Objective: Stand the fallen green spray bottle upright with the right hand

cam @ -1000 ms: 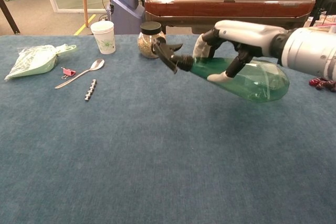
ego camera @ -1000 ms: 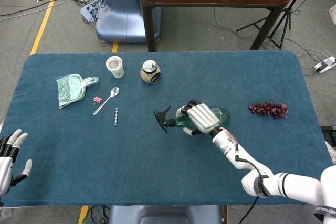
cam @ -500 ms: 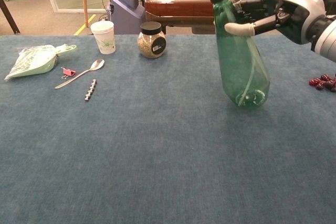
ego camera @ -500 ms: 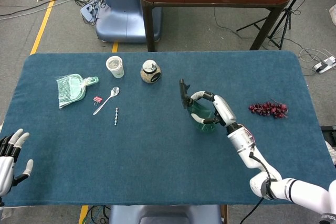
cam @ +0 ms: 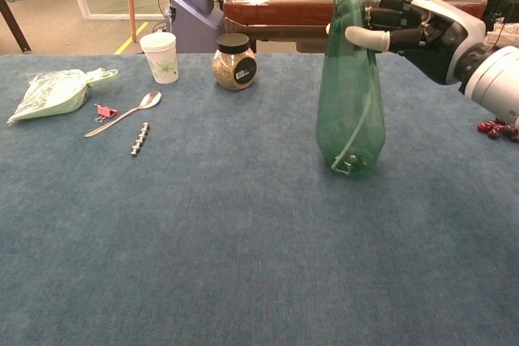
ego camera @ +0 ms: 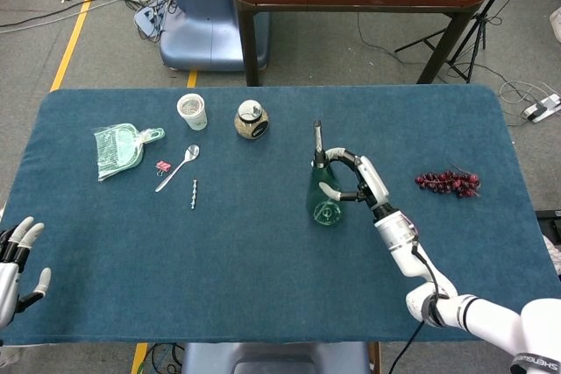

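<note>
The green spray bottle [cam: 350, 103] stands upright on the blue table, its base [ego camera: 326, 213] on the cloth and its black nozzle [ego camera: 317, 136] at the top. My right hand [cam: 409, 23] grips the bottle's neck from the right side, fingers wrapped around it just below the nozzle; the same hand [ego camera: 359, 179] shows in the head view. My left hand [ego camera: 16, 260] hovers over the table's near left corner with its fingers spread and nothing in it.
At the back left lie a paper cup [cam: 159, 56], a lidded jar [cam: 233, 61], a spoon [cam: 130, 111], a pink clip [cam: 105, 111], a bead string [cam: 140, 138] and a green dustpan in clear plastic wrap [cam: 50, 93]. A bunch of dark grapes [ego camera: 449, 182] lies to the right.
My right hand lifted the bottle from lying on its side, swung it through a tilt, and now holds it upright with its base on the table. The left hand has barely moved.
</note>
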### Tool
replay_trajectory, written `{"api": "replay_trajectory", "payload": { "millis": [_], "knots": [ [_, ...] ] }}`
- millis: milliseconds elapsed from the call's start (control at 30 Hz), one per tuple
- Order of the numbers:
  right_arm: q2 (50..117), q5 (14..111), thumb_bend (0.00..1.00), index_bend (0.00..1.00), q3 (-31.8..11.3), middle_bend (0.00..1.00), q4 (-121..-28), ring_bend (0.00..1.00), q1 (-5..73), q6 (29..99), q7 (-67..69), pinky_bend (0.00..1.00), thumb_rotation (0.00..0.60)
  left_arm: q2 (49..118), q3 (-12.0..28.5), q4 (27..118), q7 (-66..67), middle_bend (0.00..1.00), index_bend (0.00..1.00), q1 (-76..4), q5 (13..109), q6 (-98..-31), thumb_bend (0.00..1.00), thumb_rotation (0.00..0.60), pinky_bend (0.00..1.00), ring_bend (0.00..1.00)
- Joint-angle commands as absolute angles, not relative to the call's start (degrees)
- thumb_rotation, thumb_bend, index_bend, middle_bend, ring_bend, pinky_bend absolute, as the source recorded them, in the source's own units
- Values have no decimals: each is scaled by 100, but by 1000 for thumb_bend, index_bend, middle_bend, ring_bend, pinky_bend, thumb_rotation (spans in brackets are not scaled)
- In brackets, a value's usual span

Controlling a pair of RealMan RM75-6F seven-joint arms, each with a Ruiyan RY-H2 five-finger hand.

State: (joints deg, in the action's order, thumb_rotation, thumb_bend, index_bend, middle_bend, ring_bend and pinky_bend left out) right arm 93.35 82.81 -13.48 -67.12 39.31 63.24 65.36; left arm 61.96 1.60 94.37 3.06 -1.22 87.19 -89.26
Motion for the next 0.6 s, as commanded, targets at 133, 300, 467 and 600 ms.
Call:
{"api": "replay_trajectory", "payload": {
  "millis": [133,300,467,600],
  "knots": [
    [9426,8609,206,633,-1134,506,-6409,317,3887,6542,6951,218,600,6196,158,9420,288,39,96,-116,8710,-8925,453,600,50,59],
    [9439,8706,67,633,-1011,472,-6255,317,3786,6706,7168,218,600,6204,152,9411,282,39,96,-124,8737,-8917,452,600,48,59],
    [9453,8727,0,599,-972,434,-6163,305,3694,6871,7292,218,600,6201,148,9428,301,39,96,-137,8753,-8901,453,600,48,60],
    [9433,8772,0,575,-917,419,-6137,283,3642,6956,7285,219,600,6204,147,9445,325,39,96,-152,8766,-8884,453,600,48,60]
  ]
}}
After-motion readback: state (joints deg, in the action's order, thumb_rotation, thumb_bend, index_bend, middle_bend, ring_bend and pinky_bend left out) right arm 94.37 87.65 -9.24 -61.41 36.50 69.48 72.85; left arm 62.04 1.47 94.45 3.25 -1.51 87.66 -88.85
